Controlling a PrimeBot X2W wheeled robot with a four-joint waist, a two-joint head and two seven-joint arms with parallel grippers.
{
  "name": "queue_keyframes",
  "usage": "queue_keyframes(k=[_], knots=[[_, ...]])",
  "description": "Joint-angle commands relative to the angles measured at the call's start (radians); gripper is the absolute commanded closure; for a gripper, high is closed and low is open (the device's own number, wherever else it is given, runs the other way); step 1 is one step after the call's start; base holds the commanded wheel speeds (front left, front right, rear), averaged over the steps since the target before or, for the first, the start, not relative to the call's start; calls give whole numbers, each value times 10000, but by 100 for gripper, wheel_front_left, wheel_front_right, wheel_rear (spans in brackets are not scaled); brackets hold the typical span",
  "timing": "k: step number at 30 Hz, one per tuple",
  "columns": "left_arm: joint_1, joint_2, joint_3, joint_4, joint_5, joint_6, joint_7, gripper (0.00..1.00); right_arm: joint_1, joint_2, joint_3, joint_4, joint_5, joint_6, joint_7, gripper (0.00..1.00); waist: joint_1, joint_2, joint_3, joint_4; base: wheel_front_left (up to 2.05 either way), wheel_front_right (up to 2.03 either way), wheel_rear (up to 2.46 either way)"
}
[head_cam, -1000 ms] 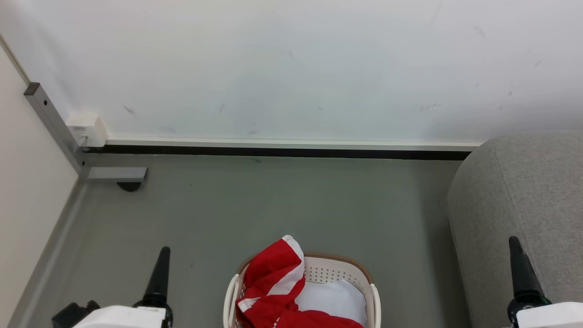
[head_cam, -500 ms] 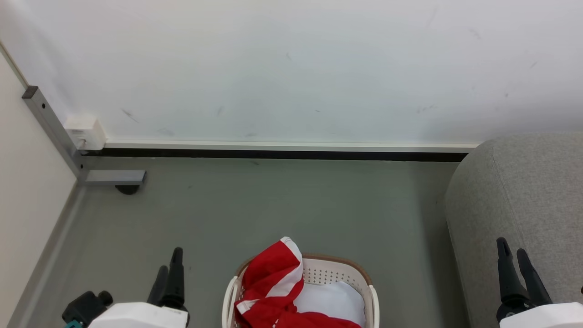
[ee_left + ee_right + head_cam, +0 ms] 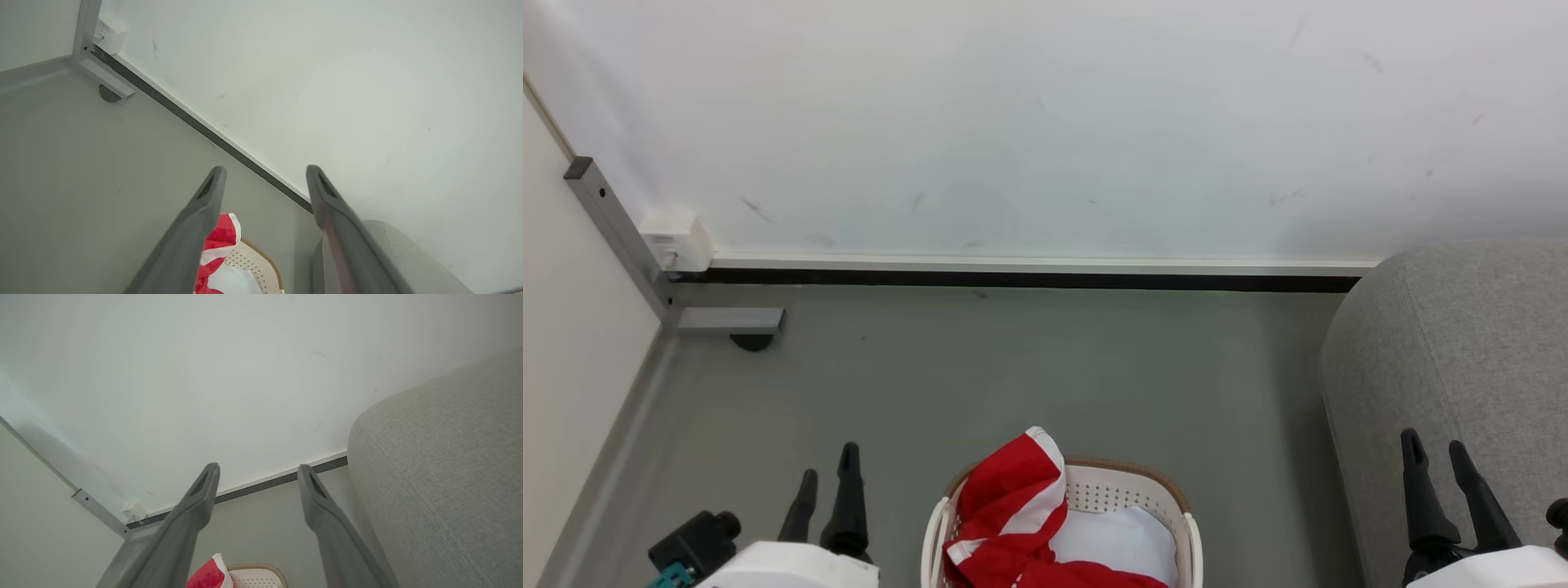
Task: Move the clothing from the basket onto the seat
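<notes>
**A:** Gripper state?
**B:** Left gripper (image 3: 829,462) has its dark fingers spread, near left. Right gripper (image 3: 1432,442) is spread too, near right.
**A:** Clothing?
**B:** Bright red, white-striped fabric clothing (image 3: 1006,500) sits in the cream-white perforated plastic basket (image 3: 1153,474), near centre, heaped over its left rim beside a plain white cloth (image 3: 1123,535). The frame cuts the pile, so probably more below. The big grey upholstered seat (image 3: 1462,343) is just right of the basket.

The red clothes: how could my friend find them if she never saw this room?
Start at the big grey sofa on the right, then look left to the cream basket with little holes. The clothing is heaped on the basket's left side, poking above the rim. It is bright red with white stripes, unlike the plain white cloth beside it.
</notes>
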Motion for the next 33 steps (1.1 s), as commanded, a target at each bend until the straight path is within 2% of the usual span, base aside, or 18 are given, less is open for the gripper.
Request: queue_keyframes(k=[1, 13, 33], knots=[[23, 86, -18, -137, 524, 69, -148, 0, -89, -128, 42, -57, -404, -9, -133, 0, 0, 0, -5, -2, 0, 0, 0], [119, 113, -192, -164, 2279, 270, -467, 0, 39, -197, -17, 54, -1794, -11, -472, 0, 0, 0, -2, -18, 0, 0, 0], [298, 275, -451, -171, 4435, 479, -965, 0, 122, -214, -148, 318, -3536, -15, -974, 0, 0, 0, -2, -36, 0, 0, 0]])
